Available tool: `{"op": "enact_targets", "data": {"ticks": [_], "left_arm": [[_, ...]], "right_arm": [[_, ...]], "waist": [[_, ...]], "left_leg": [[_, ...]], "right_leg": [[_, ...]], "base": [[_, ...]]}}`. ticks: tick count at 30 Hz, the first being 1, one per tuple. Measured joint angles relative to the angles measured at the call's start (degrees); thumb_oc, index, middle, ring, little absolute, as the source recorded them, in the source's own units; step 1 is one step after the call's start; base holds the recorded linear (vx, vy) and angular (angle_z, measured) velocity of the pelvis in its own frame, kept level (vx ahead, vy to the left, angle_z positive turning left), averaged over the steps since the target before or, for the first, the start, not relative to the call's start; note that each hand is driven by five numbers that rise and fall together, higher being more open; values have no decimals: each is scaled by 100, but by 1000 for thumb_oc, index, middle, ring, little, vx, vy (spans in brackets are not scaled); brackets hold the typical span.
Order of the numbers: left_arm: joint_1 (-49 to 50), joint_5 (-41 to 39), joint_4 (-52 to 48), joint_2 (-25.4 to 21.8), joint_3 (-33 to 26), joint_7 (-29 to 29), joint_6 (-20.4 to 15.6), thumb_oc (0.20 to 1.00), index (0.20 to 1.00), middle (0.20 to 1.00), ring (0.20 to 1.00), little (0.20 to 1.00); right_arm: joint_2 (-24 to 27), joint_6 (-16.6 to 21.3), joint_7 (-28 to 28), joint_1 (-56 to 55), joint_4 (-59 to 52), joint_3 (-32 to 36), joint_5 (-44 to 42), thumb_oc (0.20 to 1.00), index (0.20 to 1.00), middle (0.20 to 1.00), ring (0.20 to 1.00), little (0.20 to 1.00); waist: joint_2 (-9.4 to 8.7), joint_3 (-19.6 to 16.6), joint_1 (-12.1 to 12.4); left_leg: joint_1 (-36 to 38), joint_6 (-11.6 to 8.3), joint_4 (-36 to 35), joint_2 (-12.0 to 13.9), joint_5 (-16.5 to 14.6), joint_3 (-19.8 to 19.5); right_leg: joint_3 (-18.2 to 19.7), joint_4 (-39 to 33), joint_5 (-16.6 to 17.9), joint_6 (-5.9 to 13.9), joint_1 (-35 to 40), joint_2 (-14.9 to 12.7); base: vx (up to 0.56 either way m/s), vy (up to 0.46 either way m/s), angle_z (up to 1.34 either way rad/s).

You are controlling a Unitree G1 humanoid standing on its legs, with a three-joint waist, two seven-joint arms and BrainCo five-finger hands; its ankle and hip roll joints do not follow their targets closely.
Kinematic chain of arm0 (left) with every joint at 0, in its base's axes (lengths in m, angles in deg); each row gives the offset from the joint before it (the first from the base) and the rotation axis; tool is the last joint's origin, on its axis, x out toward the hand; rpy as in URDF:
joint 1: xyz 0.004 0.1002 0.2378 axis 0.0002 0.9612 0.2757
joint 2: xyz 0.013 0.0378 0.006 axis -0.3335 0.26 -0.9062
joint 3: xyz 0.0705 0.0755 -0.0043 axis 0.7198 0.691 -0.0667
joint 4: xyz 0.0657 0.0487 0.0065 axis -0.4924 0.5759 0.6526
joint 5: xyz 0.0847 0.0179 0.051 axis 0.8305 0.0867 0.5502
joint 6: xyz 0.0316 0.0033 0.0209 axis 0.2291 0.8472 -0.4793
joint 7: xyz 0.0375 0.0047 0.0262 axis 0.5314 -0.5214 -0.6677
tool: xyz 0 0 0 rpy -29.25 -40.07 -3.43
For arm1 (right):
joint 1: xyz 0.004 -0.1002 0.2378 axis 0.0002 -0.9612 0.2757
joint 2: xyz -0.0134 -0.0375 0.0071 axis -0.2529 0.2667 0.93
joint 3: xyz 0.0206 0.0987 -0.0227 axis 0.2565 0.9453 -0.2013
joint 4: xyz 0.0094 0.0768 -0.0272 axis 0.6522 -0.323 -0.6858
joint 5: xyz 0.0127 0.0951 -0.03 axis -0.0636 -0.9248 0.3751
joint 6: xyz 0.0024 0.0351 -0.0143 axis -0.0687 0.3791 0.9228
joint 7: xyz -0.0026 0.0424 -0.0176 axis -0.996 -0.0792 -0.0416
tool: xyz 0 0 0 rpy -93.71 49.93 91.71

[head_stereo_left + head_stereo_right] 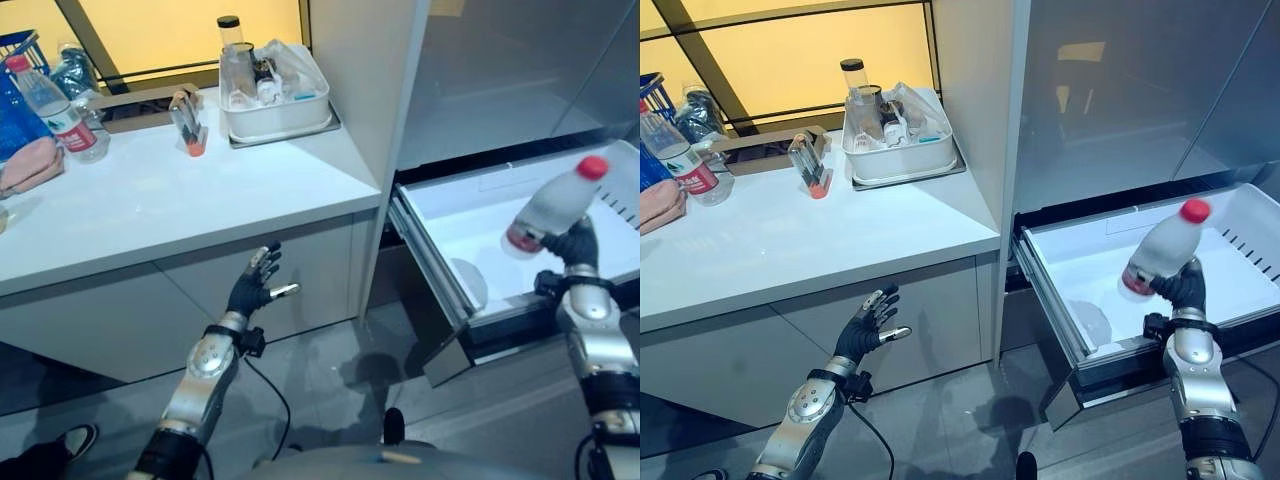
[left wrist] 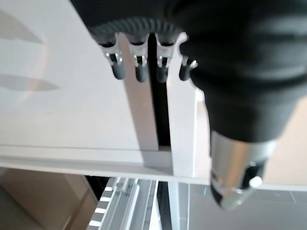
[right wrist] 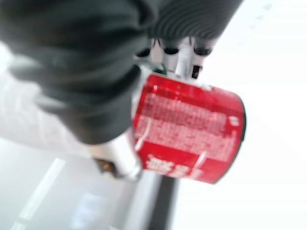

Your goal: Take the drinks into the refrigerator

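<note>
My right hand (image 1: pixel 574 244) is shut on a clear water bottle (image 1: pixel 553 205) with a red cap and a red label (image 3: pixel 188 134). It holds the bottle tilted over the pulled-out white refrigerator drawer (image 1: pixel 470 205). A second water bottle (image 1: pixel 52 106) with a red cap and red label stands on the white counter (image 1: pixel 150 190) at the far left. My left hand (image 1: pixel 254 281) hangs open in front of the cabinet below the counter, holding nothing.
A white tub (image 1: pixel 275 95) of jars and wrapped items stands at the back of the counter by the refrigerator wall. A small rack (image 1: pixel 187 118), a pink cloth (image 1: pixel 28 165) and a blue basket (image 1: pixel 18 45) lie to its left. A person's shoe (image 1: pixel 72 440) shows at the lower left.
</note>
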Motion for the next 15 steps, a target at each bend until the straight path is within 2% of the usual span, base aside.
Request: {"op": "enact_targets", "data": {"ticks": [3,5,6,9,10,12,14,15], "left_arm": [[-25,-116,-12,-136,100,87,-1,1000,1000,1000,1000,1000],[-17,-126,-13,-169,162,116,-1,1000,1000,1000,1000,1000],[0,-162,-13,-188,196,120,-1,1000,1000,1000,1000,1000],[-35,-227,-34,-299,383,163,-2,1000,1000,1000,1000,1000],[-118,-229,-34,-345,566,217,-1,1000,1000,1000,1000,1000],[-138,-232,-74,-340,635,265,-1,1000,1000,1000,1000,1000],[-175,-271,-101,-389,681,288,-1,1000,1000,1000,1000,1000],[-211,-317,-111,-407,697,280,-1,1000,1000,1000,1000,1000]], "right_arm": [[62,-113,-39,774,1161,-665,296,200,200,200,200,200],[104,-204,11,881,1435,-896,463,200,200,200,200,200],[163,-253,47,1012,1648,-1123,583,200,200,200,200,200],[180,-318,159,1592,2478,-1781,879,200,200,200,200,200],[213,-450,294,1949,3026,-2337,1147,200,200,200,200,200],[159,-560,421,2054,3215,-2558,1413,200,200,200,200,200],[154,-613,431,2202,3316,-2851,1707,200,200,200,200,200],[160,-674,385,2348,3438,-3144,2100,200,200,200,200,200]], "waist": [[-124,-16,22],[-121,-12,50],[-95,-1,189],[-108,1,251],[-106,19,260],[-96,38,384],[-85,53,395],[-72,141,460]], "left_leg": [[-20,4,0,-14,7,-3],[-33,9,0,-9,7,-12],[-56,4,0,-18,10,-30],[-177,-16,2,-20,31,-82],[-252,-20,9,-25,54,-141],[-353,-28,35,-14,57,-161],[-420,-29,56,-18,58,-179],[-513,-40,94,-30,65,-213]], "right_leg": [[2,-1,12,1,-20,-6],[-2,-1,12,1,-33,-9],[-20,0,15,-3,-47,-13],[-83,1,37,-32,-138,-17],[-107,1,42,-35,-204,-26],[-141,2,56,-48,-266,-21],[-180,3,59,-48,-335,-30],[-215,3,67,-50,-364,-50]], "base": [[-32,4,0],[-67,3,3],[-81,6,4],[-68,8,10],[-40,4,15],[-74,5,11],[-91,10,10],[-67,8,10]]}}
